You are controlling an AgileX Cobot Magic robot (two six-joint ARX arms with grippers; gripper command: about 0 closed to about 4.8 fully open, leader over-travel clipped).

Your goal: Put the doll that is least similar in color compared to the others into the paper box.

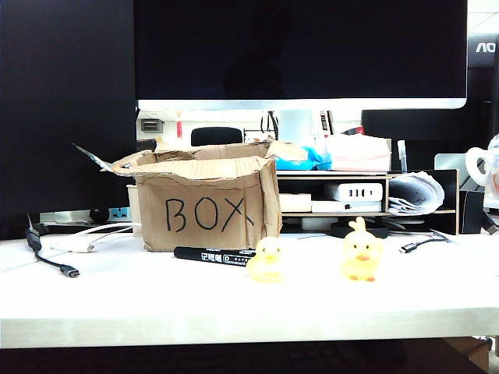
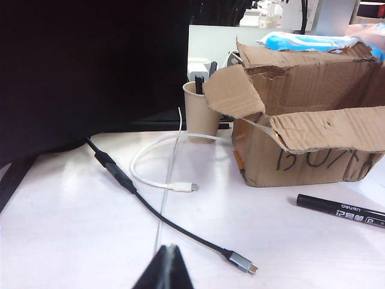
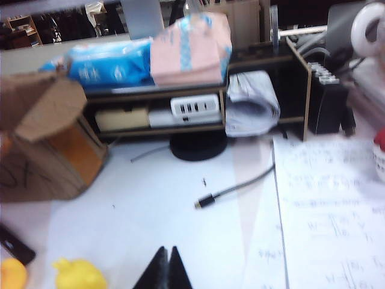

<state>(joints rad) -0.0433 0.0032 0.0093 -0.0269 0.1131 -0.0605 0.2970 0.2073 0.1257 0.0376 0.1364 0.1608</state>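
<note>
The exterior view shows no arm at all; each tool appears only in its own wrist view, as a dark wedge at the frame's edge. The left tool [image 2: 165, 268] hangs above the pale bench [image 1: 234, 308] with its two fingers pressed together on nothing, near a black cable with a metal plug [image 2: 180, 232] and a looped white cable [image 2: 157, 174]. The right tool [image 3: 164, 270] is likewise pinched closed and empty, over bare bench close to the yellow toys. The brown corrugated cardboard box with ragged flaps and "BOX" in black marker [image 1: 207, 206] stands left of centre on the bench. The left wrist view shows the tan paper cup [image 2: 200, 111] tucked behind the box's torn flap. Only the right wrist view shows the printed white sheets [image 3: 328, 211] lying on the bench. The exterior view gives two yellow toys: one small yellow rubber duck [image 1: 267, 260] just in front of the box's right corner, and one yellow chick with a head tuft [image 1: 361, 251] well apart to its right. One black marker pen [image 1: 212, 255] lies along the box's front, its tip just beside the duck. The small white doll shows in none of the three views, so I cannot tell where it is; the box's floor is hidden from every camera.
</note>
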